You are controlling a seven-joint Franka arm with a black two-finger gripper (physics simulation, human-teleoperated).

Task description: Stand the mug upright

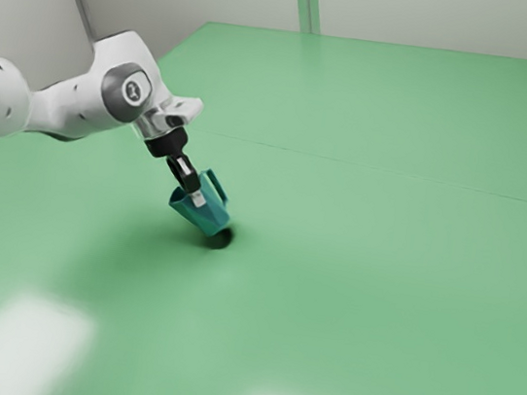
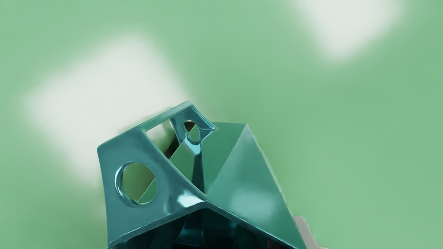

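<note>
over the table [image 1: 380, 273], jaws clamped on a tilted teal mug [image 1: 210, 217], contents unclear

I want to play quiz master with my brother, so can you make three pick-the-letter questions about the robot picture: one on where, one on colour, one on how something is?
1. Where is the end effector?
A) At the table's far edge
B) At the mug
C) Flat on the bare tabletop

2. What colour is the mug?
A) Teal
B) Red
C) Yellow

3. How is the mug now?
A) Standing straight up
B) Fully upside down
C) Tilted

Answers:
1: B, the exterior view shows the arm's lower end meeting the mug.
2: A, both views show blue-green walls.
3: C, in the exterior view its walls slant, with the base toward that view's lower right.
</note>
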